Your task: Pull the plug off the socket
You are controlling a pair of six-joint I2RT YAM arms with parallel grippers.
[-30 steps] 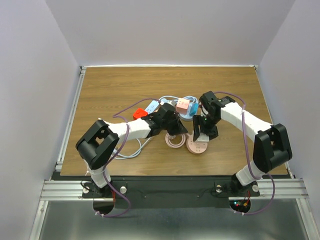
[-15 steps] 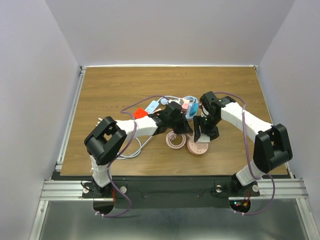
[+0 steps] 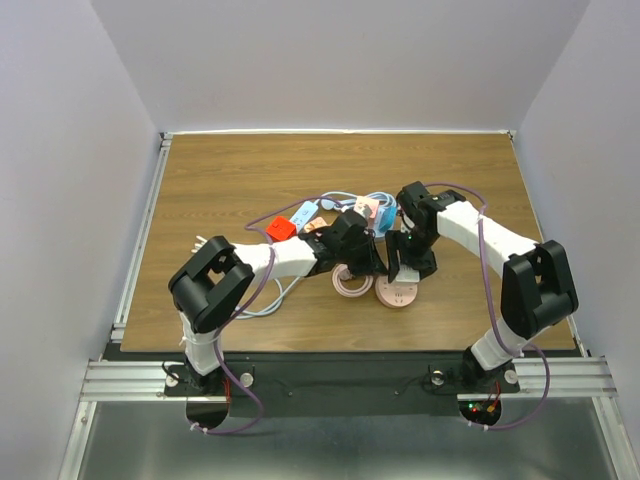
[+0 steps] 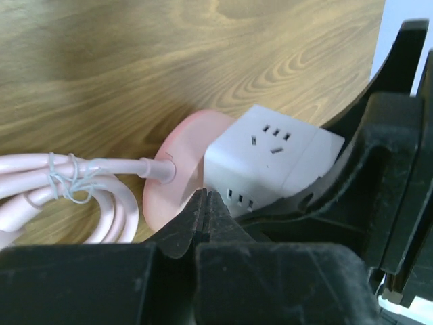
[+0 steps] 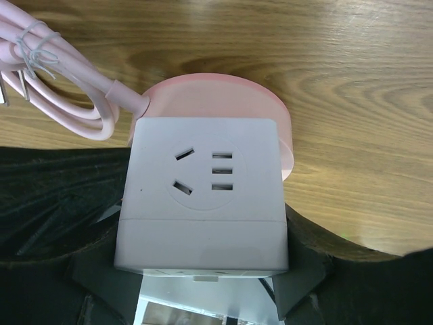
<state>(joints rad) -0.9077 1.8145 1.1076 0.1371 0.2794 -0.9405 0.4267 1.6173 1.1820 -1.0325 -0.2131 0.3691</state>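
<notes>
A white cube plug [image 5: 203, 189] sits on a round pink socket base [image 5: 223, 98] on the wooden table. My right gripper [image 5: 203, 233] holds the cube, one black finger on each side; in the top view it [image 3: 408, 262] covers the cube above the base [image 3: 397, 294]. My left gripper [image 4: 205, 198] is shut and empty. Its tips lie at the near edge of the pink base [image 4: 177, 179], at the foot of the cube [image 4: 274, 159]. In the top view it [image 3: 372, 268] is just left of the socket. The pink cable [image 4: 101, 196] leaves the base leftward.
The pink cable coil [image 3: 349, 284] lies left of the socket. Behind it are a red block [image 3: 281, 228], a light blue plug [image 3: 305, 213], a pink-orange cube [image 3: 365, 208] and a blue coil [image 3: 381, 203]. White cables [image 3: 265, 296] trail at the left.
My left arm has stretched rightward and its shut gripper has come up beside the pink socket. The right gripper has stayed on the cube.
</notes>
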